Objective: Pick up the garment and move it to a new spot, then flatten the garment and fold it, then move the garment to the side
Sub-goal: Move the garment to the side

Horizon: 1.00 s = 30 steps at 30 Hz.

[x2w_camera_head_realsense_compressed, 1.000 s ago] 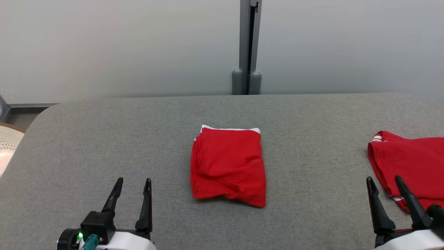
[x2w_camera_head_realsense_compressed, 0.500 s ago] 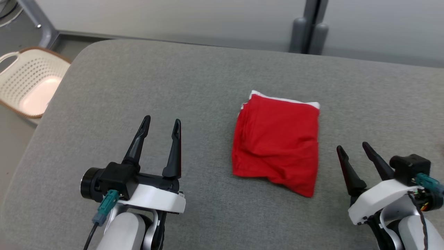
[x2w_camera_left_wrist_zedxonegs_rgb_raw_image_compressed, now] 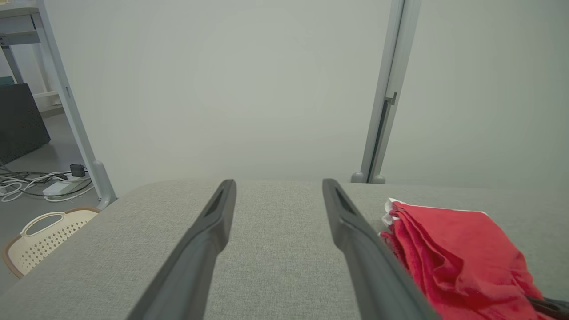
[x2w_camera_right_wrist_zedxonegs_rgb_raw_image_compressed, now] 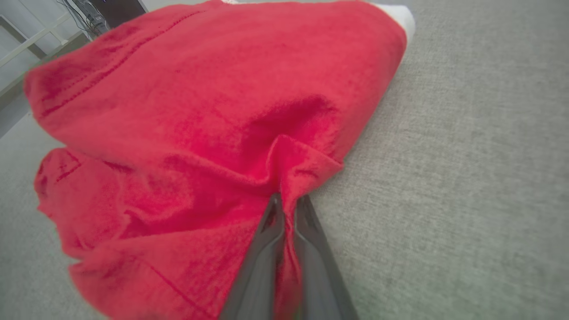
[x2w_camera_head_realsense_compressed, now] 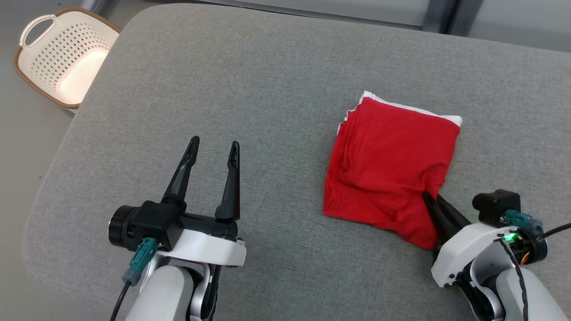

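Since half a second ago your right gripper [x2w_camera_head_realsense_compressed: 432,200] has gone from standing open just beside the garment to clamped tight on it. Its two dark fingers [x2w_camera_right_wrist_zedxonegs_rgb_raw_image_compressed: 264,253] now lie together with a pinched ridge of red cloth between their tips. What you hold is the near right corner of the folded red garment [x2w_camera_head_realsense_compressed: 392,165]. The rest of the stack spreads away ahead and to the left of the fingertips, flat on the grey padded surface [x2w_camera_head_realsense_compressed: 267,80], with its white-edged hem at the far end. The stack looks already folded, so I take this as the start of moving it aside. The pinch seems to catch one corner only, perhaps just the upper layers, so a quick lift would likely peel the fold open. Drag low and slowly instead, keeping that corner close to the surface so the layers travel together, and watch the loose wrinkle beside the tips. Your left gripper [x2w_camera_head_realsense_compressed: 214,143] hangs spread wide and empty, well to the left of the garment. Bring it to the near left corner if the stack starts to skew. A pale basket [x2w_camera_head_realsense_compressed: 78,42] sits far beyond it, off the surface.
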Tool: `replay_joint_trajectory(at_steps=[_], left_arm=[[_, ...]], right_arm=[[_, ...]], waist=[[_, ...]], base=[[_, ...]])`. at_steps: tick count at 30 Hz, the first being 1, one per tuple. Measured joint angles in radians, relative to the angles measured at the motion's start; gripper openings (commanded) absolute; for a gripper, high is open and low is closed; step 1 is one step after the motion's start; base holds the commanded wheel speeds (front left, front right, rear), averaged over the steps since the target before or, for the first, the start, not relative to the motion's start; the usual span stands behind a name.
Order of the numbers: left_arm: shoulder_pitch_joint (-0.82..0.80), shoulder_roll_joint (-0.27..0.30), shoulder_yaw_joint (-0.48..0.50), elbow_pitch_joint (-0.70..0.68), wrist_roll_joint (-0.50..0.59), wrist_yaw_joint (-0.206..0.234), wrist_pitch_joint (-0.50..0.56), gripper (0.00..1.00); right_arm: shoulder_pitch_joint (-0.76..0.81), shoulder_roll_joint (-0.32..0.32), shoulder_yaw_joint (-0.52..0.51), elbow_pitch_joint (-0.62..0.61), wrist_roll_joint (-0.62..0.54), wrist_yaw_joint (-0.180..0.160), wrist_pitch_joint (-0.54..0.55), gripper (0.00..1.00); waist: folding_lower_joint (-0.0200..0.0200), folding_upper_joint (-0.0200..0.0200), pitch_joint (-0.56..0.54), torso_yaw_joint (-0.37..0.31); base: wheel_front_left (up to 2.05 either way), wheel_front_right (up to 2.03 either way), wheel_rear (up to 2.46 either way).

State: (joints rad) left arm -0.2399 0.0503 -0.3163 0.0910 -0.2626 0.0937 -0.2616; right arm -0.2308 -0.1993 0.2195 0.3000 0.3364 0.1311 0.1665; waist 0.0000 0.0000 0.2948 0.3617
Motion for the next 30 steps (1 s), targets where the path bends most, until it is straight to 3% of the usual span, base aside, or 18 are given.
replay_joint_trajectory(at_steps=[9, 18, 24, 30], left_arm=[[-0.017, -0.001, 0.013, -0.025, 0.038, 0.010, -0.002, 1.00], [-0.060, 0.033, 0.026, -0.036, 0.076, -0.012, -0.002, 1.00], [-0.108, 0.043, 0.010, -0.057, 0.088, -0.023, 0.008, 1.00], [-0.178, 0.059, 0.004, -0.082, 0.106, -0.026, 0.033, 1.00]], right_arm=[[0.042, -0.051, 0.002, -0.122, -0.058, 0.001, 0.036, 0.00], [0.055, -0.133, -0.004, -0.104, -0.023, 0.001, -0.002, 0.00], [-0.065, -0.212, 0.066, -0.075, -0.023, 0.001, -0.052, 0.00], [-0.235, -0.326, 0.046, -0.045, -0.021, 0.001, -0.095, 0.00]], waist=[[0.0000, 0.0000, 0.019, -0.111], [0.0000, 0.0000, 0.056, -0.310], [0.0000, 0.0000, 0.100, -0.439], [0.0001, 0.0000, 0.192, -0.516]], base=[[0.00, 0.00, 0.00], [0.00, 0.00, 0.00], [0.00, 0.00, 0.00], [0.00, 0.00, 0.00]])
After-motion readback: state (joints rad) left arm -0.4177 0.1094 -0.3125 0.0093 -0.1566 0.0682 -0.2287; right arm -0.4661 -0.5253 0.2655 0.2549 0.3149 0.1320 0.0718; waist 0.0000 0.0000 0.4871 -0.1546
